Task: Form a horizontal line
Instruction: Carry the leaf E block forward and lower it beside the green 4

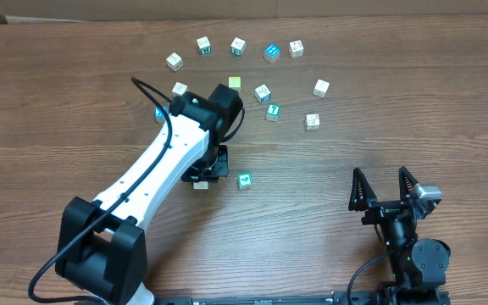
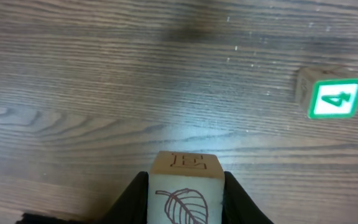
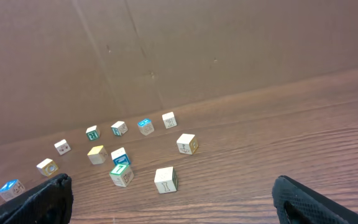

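The left gripper (image 1: 203,176) reaches out over the middle of the table (image 1: 74,127), and its jaws are closed on a small wooden E cube (image 2: 185,163). In the left wrist view that cube is pinched between the 2 black fingers (image 2: 132,199), with the letter E on its upper face and a leaf drawing on the face toward the camera. It is held clear of the wood.

To its right, apart from it, the green 4 cube (image 2: 334,98) lies flat on the table with its green-framed face up. In the overhead view these 2 sit at about the same level, alone in the near part of the table, so no row of 4 is formed.

The other cubes are scattered farther back. The teal 7 cube (image 1: 272,111) lies just beside another small cube (image 1: 263,93). A pale-yellow cube (image 1: 235,82) sits close to the left arm's wrist, and a blue cube (image 1: 159,113) shows half hidden at the arm's edge. 5 cubes (image 1: 238,46) curve in an arc along the far side.

The right gripper (image 1: 379,178) is at the near right of the table, well apart from every cube, its jaws spread wide with nothing between them
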`<state>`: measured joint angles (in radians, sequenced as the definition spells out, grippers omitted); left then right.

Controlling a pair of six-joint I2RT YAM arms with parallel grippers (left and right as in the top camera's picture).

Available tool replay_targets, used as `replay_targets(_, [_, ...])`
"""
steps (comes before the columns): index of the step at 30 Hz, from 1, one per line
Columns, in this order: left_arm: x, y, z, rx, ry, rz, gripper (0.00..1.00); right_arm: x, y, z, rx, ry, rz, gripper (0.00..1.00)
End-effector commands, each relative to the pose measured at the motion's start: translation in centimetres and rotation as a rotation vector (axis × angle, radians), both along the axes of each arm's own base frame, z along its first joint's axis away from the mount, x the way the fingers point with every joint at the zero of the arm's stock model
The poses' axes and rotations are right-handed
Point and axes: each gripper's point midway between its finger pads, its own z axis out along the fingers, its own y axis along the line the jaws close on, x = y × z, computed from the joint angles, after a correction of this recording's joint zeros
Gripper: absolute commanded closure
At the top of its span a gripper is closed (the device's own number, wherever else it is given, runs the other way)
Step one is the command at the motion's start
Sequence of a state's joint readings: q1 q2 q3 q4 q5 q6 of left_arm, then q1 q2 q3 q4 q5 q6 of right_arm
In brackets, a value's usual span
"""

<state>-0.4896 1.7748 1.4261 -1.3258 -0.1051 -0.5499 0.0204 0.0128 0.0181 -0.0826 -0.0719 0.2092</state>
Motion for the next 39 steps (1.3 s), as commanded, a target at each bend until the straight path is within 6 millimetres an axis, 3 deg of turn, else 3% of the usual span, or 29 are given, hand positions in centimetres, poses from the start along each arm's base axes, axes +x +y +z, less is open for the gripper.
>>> replay_targets(1, [-0.3,0.0,-0.8,0.000,-0.004,0.033,0.83,0.0,-0.1,-0.1,-0.001,-0.005,-0.002,0.00])
replay_targets(10, [-0.2,-0.1,-2.4,-0.007,-0.021,0.071,0.81,0.0,-0.1,-0.1,-0.001,-0.005,-0.002,0.00])
replay_targets(24, [0.2,-0.9,-3.2,-0.053,-0.037,0.079,0.78,0.0,-0.1,-0.1,-0.001,-0.005,-0.002,0.00])
replay_targets(29, [-0.3,-0.6,-4.7,-0.050,-0.031,0.083,0.78,0.0,-0.1,-0.1,-0.001,-0.005,-0.002,0.00])
replay_targets(35, [-0.1,-2.6,-5.7,-0.162,-0.031,0.075,0.77,0.0,-0.1,-0.1,-0.001,-0.005,-0.002,0.00])
replay_targets(39, [0.3,-2.7,-5.7,-0.161,-0.049,0.074,0.77,0.0,-0.1,-0.1,-0.001,-0.005,-0.002,0.00])
